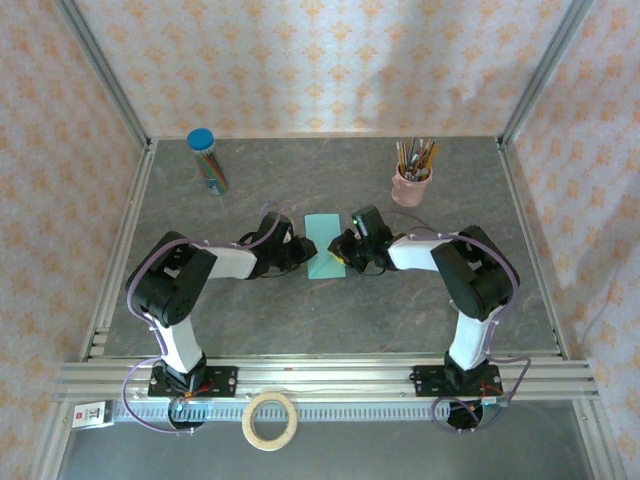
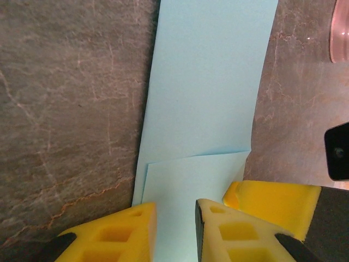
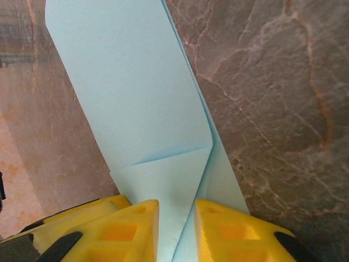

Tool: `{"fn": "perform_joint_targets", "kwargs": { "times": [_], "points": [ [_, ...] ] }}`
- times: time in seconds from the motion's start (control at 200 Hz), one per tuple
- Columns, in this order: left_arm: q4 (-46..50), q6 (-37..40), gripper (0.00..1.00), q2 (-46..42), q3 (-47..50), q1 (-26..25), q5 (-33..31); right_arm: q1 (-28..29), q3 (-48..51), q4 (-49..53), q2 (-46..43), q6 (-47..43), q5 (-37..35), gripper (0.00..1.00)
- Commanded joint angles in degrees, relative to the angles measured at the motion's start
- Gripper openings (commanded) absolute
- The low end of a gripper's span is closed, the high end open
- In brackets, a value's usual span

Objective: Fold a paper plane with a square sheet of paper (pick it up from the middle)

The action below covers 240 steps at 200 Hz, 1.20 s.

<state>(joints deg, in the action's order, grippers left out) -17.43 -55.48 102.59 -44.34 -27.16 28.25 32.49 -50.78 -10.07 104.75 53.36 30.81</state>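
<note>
Left tool [image 2: 175, 232] and right tool [image 3: 176, 232], barely parted, straddle paper [image 2: 207, 82].

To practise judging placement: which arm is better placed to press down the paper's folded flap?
Probably right: the right hand has both fingers over the folded paper; the left hand has one finger mostly over bare table.

Cream walls [image 1: 330, 60] with orange floral pattern; grey marbled tabletop [image 1: 300, 320]; aluminium rails [image 1: 330, 375] along edges; soft even light.
</note>
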Motion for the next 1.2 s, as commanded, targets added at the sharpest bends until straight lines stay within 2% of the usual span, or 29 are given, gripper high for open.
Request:
{"fn": "perform_joint_targets", "kwargs": {
  "times": [0.0, 0.485, 0.831, 1.196],
  "points": [
    [3.2, -0.7, 0.27, 1.5, 2.4, 0.6, 0.4, 0.3, -1.5, 1.0, 1.0, -0.2, -1.0, 0.23],
    [-0.5, -3.2, 0.27, 1.5, 4.0, 1.8, 3.5, 0.3, 0.9, -6.2, -0.9, -0.1, 3.8, 0.22],
    [0.2, -4.9, 0.26, 1.8, 4.3, 2.4, 3.7, 0.3, -1.8, 6.8, -1.7, -2.3, -6.7, 0.22],
    [0.3, -6.3, 0.24, 2.9, 4.6, 3.2, 4.8, 0.3, -4.2, 5.9, 0.7, -3.0, -4.1, 0.23]
  ]
}}
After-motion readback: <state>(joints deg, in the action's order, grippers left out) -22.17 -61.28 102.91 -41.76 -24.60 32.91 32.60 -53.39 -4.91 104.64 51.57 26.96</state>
